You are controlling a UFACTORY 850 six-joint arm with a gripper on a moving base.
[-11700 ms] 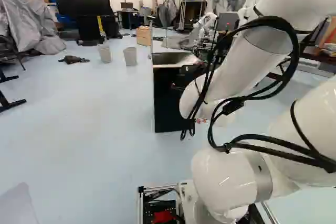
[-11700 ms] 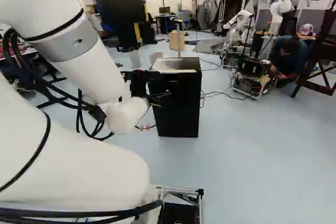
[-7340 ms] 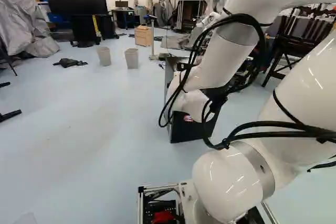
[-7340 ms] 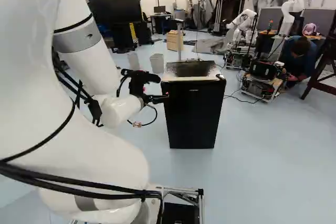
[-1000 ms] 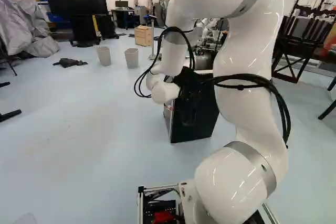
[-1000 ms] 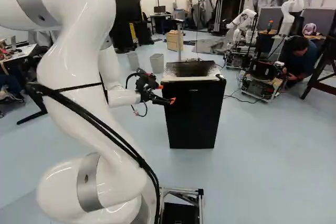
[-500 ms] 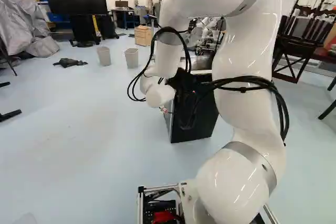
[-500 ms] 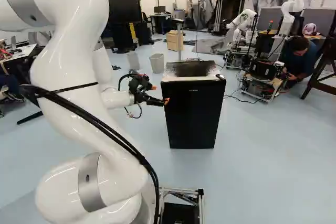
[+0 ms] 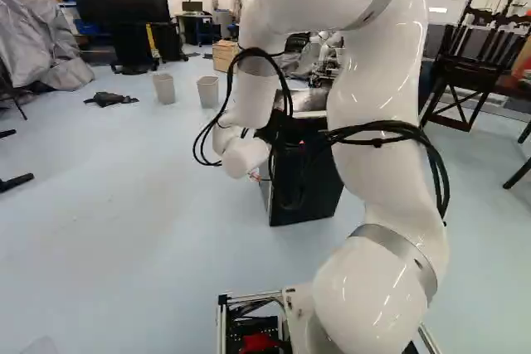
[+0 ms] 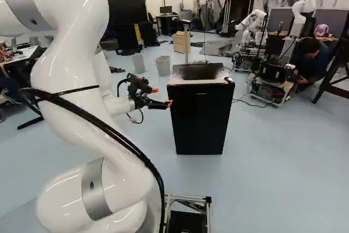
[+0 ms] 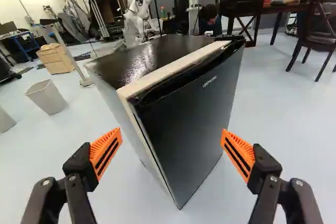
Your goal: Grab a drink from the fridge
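My fingers [image 10: 158, 104] stand wide apart, and ahead of them on the floor [image 11: 283, 129] sits the boxy fridge [image 10: 202, 129], with a glossy dark top [image 11: 136, 61], pale edging [image 11: 172, 68] and a black door [image 11: 191, 114] that looks closed.

White arm bent, gripper [image 11: 171, 148] wide open

Black fridge [image 10: 212, 107], door [image 11: 189, 119] shut, upright on floor [image 10: 283, 162].
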